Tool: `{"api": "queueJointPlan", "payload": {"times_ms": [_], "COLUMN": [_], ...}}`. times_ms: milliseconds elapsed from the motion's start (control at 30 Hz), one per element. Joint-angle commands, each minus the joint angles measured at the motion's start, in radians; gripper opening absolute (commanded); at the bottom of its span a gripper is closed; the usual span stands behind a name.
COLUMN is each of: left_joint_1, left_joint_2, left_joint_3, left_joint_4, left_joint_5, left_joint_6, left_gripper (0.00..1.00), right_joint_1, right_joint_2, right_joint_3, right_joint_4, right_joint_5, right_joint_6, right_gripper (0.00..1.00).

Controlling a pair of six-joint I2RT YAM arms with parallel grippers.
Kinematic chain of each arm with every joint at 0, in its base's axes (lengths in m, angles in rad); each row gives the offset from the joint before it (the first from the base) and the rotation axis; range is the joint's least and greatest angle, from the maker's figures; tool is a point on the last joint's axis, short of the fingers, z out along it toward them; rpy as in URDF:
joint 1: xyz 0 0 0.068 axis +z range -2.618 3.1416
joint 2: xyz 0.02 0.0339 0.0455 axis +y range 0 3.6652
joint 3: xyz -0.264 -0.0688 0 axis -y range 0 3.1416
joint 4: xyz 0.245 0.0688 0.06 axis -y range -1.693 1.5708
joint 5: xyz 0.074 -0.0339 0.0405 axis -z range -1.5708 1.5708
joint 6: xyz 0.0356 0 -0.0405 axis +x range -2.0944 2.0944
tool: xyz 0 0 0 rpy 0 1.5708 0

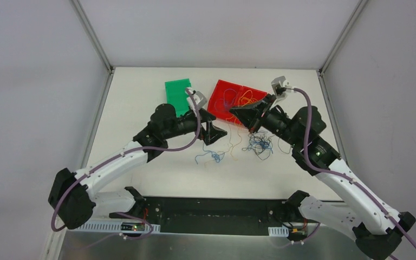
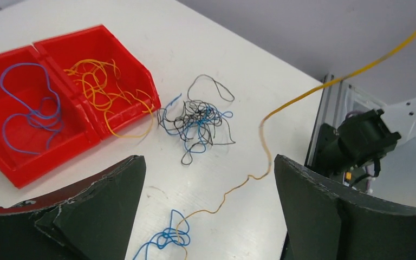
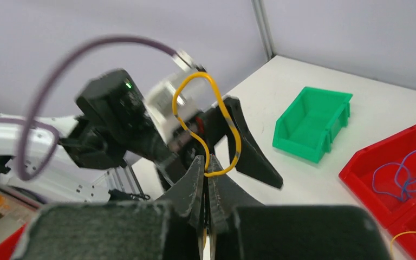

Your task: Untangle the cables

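The right pincer [image 3: 206,165] is clenched on a yellow-orange wire [image 3: 197,75]: in the right wrist view its 2 fingers press together with the strand between them, and the wire curls up above the tips in a loop. In the top view this pincer [image 1: 238,114] sits at the near edge of the pair of red bins [image 1: 222,89]. The left pincer [image 2: 207,162] is released, its 2 dark fingers spread wide apart above the tabletop [image 2: 249,59] and grasping nothing. Between and beyond those fingers, in the left wrist view, the yellow-orange wire [image 2: 265,141] runs from a small blue bundle [image 2: 165,238] lying on the tabletop up and away toward the upper right, rising off the surface. The main knot of cables [image 2: 197,122], thin black and blue strands tangled together, lies on the tabletop just beside the right red bin. In the top view the knot [image 1: 260,143] lies below the right arm. Of the 2 red bins [image 2: 11,162], the left one holds loose blue wire [image 2: 30,108] and the right one loose yellow-orange wire [image 2: 105,92]. A green bin [image 1: 177,95] stands to the left of the red ones, apart from them.
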Motion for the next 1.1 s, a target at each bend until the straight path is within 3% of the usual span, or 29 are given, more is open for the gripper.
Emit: {"api": "queueJointPlan", "payload": {"times_ms": [0, 167, 367, 633, 1067], "left_joint_1": [0.004, 0.003, 0.003, 0.004, -0.012], "left_joint_2": [0.117, 0.229, 0.260, 0.214, 0.431], "left_joint_3": [0.004, -0.023, -0.015, -0.049, 0.036], "left_joint_4": [0.142, 0.231, 0.233, 0.243, 0.251], "left_joint_5": [0.146, 0.197, 0.243, 0.242, 0.306], "left_joint_6": [0.039, 0.069, 0.072, 0.085, 0.088], "left_gripper": [0.89, 0.82, 0.75, 0.79, 0.72], "right_joint_1": [0.003, 0.001, 0.000, -0.002, -0.003], "right_joint_2": [-0.005, 0.016, 0.041, 0.051, 0.059], "right_joint_3": [0.115, 0.240, 0.368, 0.394, 0.431], "right_joint_4": [-0.024, -0.076, -0.161, -0.196, -0.195], "right_joint_5": [0.101, 0.175, 0.222, 0.281, 0.275], "right_joint_6": [0.038, 0.052, 0.042, 0.010, 0.027], "right_gripper": [0.00, 0.00, 0.00, 0.00, 0.00]}}
